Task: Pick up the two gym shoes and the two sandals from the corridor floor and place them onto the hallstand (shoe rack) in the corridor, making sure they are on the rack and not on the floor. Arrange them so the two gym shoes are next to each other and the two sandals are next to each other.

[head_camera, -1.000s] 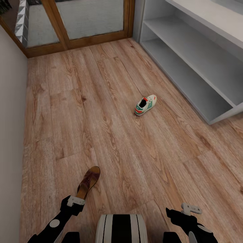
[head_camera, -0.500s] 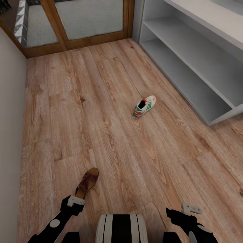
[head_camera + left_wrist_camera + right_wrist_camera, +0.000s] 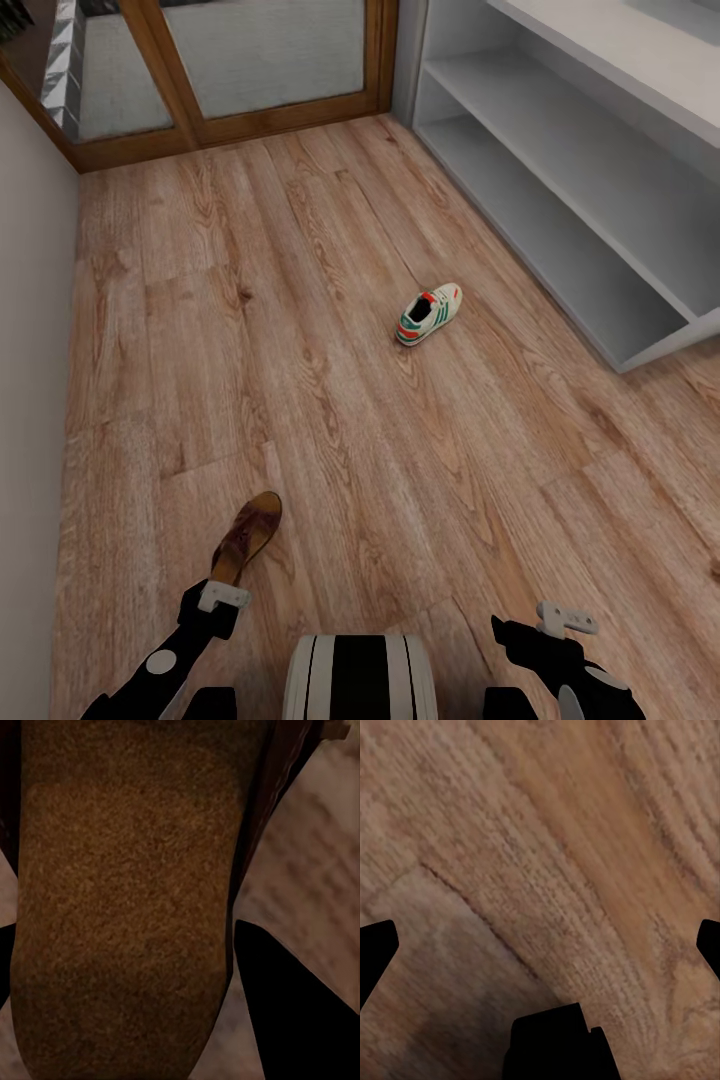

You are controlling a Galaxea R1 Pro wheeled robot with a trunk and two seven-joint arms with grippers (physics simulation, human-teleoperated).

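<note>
The sandal (image 3: 246, 536) has shifted left on the corridor floor (image 3: 330, 420), its heel between the left gripper's (image 3: 222, 597) spread fingers. The gym shoe (image 3: 429, 313) is unmoved near the hallstand (image 3: 560, 220). The right gripper (image 3: 566, 618) hangs released.

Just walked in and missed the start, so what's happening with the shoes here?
The robot is tidying shoes onto the hallstand, whose visible shelves hold none so far. Its left pincer is at the heel of a brown sandal on the corridor floor, the footbed close between its fingers; whether it grips is unclear. One gym shoe lies nearer the rack. The right pincer hangs open over bare floor.
</note>
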